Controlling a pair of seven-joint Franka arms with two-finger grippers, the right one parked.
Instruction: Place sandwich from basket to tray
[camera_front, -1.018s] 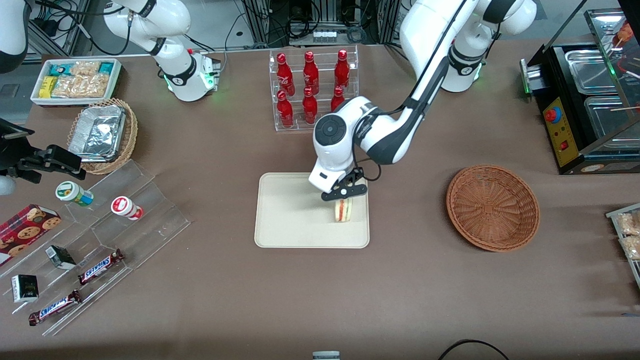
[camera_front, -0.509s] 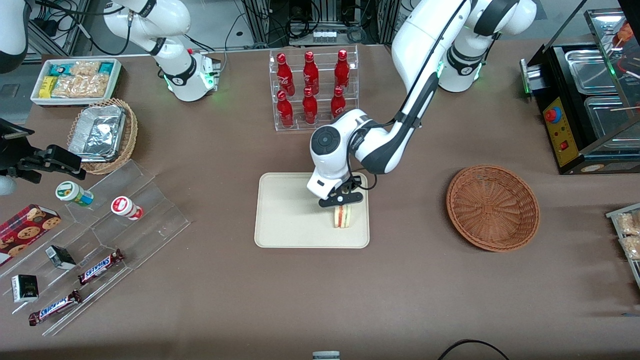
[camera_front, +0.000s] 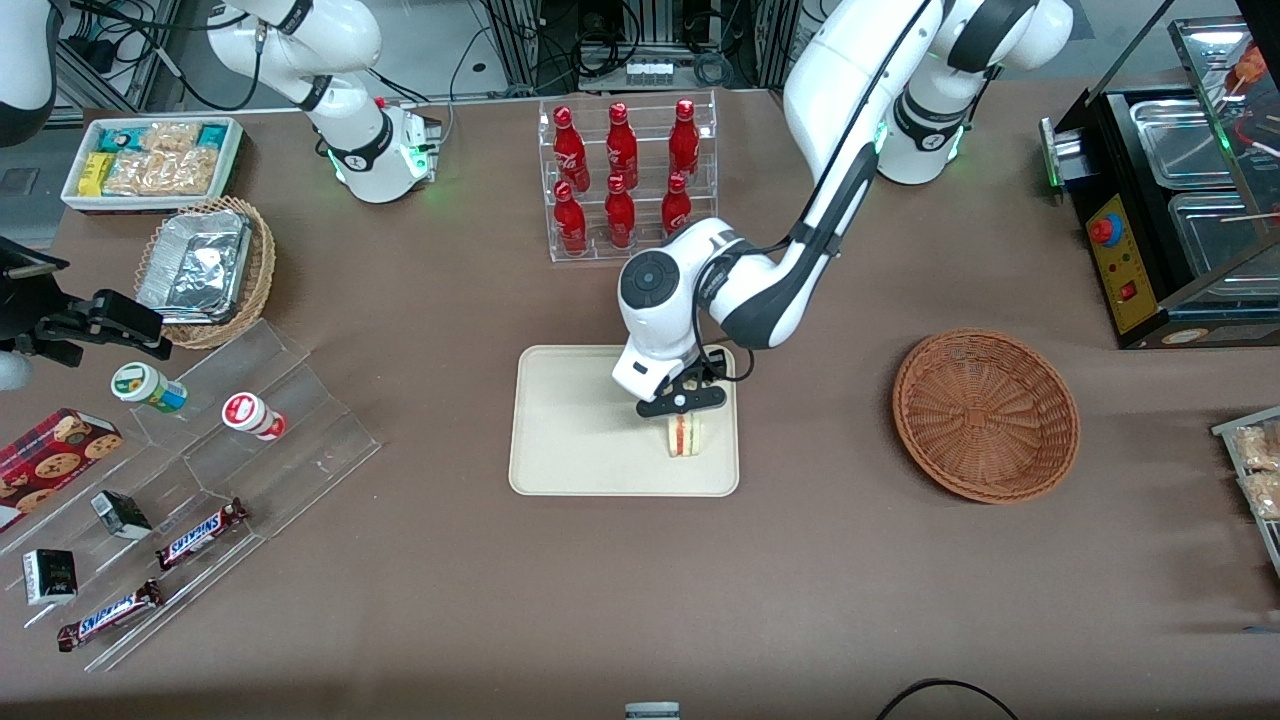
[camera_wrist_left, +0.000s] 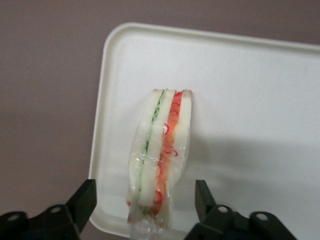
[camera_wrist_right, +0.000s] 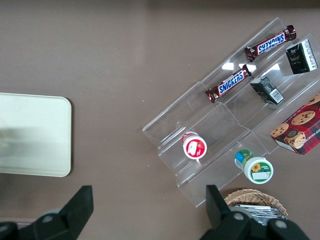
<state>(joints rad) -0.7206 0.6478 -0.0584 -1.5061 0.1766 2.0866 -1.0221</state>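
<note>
Lowered slightly since a moment ago, pincer spread open, fingers clear of the sandwich. Directly below: that plastic-wrapped wedge, standing on edge on the smooth cream tray. Well off toward the working arm's end: round woven basket.
</note>
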